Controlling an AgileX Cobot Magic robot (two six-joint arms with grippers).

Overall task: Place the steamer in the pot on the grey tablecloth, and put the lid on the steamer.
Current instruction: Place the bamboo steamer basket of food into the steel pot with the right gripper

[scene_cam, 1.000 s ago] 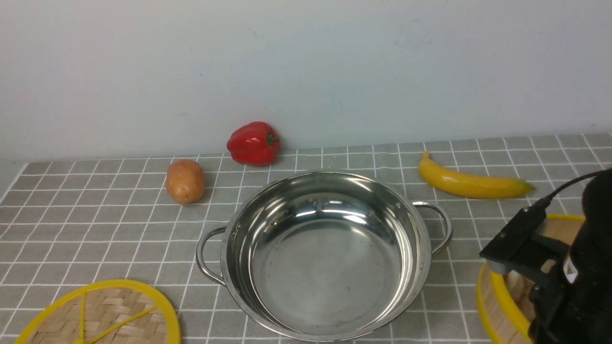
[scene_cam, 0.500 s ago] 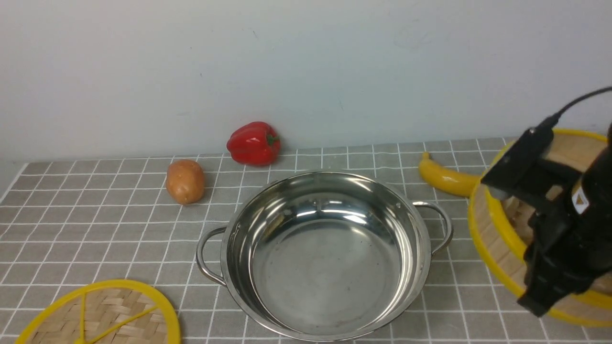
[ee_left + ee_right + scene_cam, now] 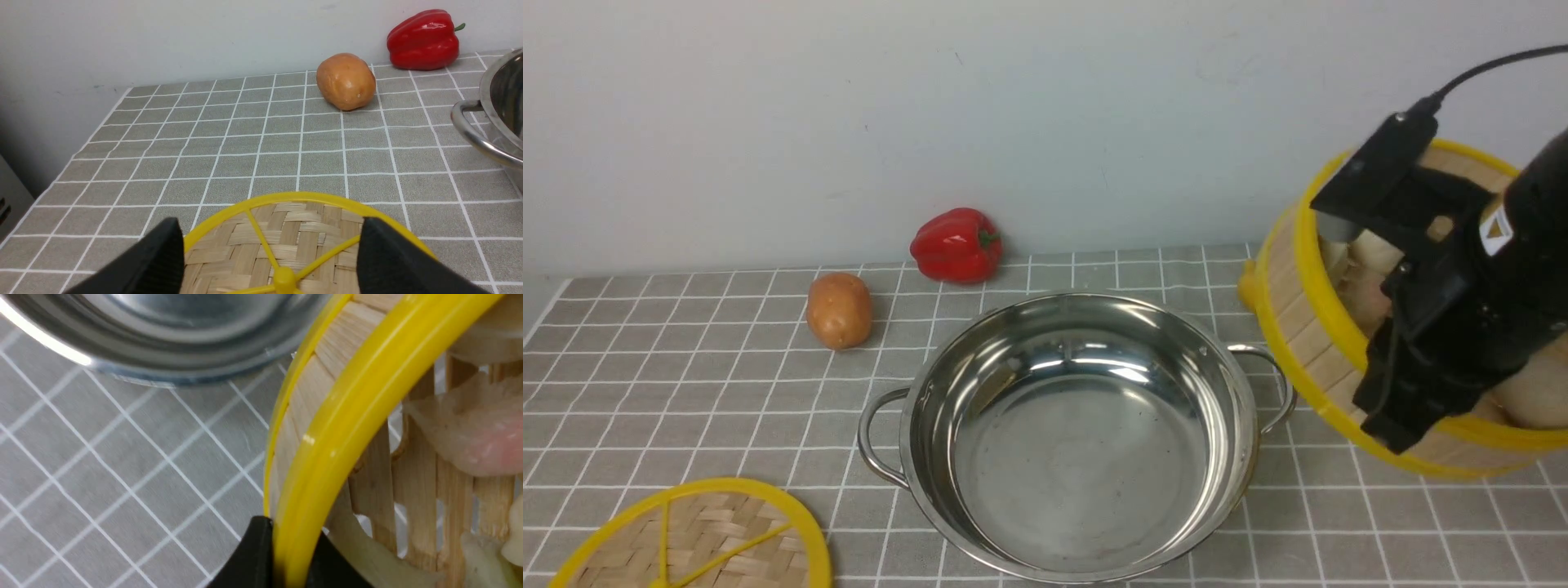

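The right fingers point(image 3: 253, 555) are nipped narrow on the yellow rim of the steamer point(image 3: 1294, 322), one inside the wall and one outside. The steamer sits at the right edge of the front view, tilted, and appears to hang clear of the grey tablecloth point(image 3: 686, 384), with pale dumpling-like pieces point(image 3: 470, 437) on its slatted floor.

The pot point(image 3: 1078, 457) stands empty at the centre of the frame, to the left of the steamer and lower. Its right handle is close under the steamer's near wall. Judging from this, the carry has to go leftward across the frame, then level the basket before lowering. It is round, so no long axis matters, only centring inside the rim.

The left fingers point(image 3: 155, 257) stand wide apart and empty, well above the table and short of the lid point(image 3: 711, 539), which lies flat at the lower left. That arm is plainly the nearer one to it.

The only label is a small warning sticker point(image 3: 1494, 233) on the right arm, too small to read.
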